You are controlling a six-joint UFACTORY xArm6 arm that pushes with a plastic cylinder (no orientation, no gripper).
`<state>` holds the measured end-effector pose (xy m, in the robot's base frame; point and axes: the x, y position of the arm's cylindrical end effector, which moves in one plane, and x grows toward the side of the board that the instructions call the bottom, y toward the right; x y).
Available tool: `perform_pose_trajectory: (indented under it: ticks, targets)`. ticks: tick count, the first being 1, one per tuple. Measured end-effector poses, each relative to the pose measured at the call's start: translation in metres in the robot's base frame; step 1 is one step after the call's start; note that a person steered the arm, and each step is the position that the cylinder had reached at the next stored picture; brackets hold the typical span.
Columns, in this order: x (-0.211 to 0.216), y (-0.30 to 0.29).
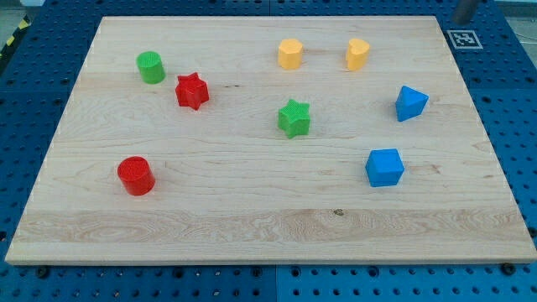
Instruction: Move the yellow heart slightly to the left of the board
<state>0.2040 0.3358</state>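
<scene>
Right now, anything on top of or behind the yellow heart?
Nothing on top of the yellow heart. Behind it, toward the view's top, only bare board. The yellow block sits apart on the view's left. The heart's base hides the wood beneath. My tip isn't clearly visible.

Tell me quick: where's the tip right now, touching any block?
My tip: its end is in view, a grey piece at the view's top right corner, off the board. Nothing touches the yellow heart.

Eight blocks sit on one wooden board (pixel 252 210): two yellow (pixel 290 54) (pixel 357 53), two blue (pixel 410 102) (pixel 384 167), two red (pixel 192 91) (pixel 135 175), and two green (pixel 151 67) (pixel 294 117).
</scene>
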Motion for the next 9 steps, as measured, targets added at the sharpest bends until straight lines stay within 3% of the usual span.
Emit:
perform_pose_trajectory:
  ticks: [3, 9]
  targets:
    - [0.0, 0.0]
    - [0.048, -0.085]
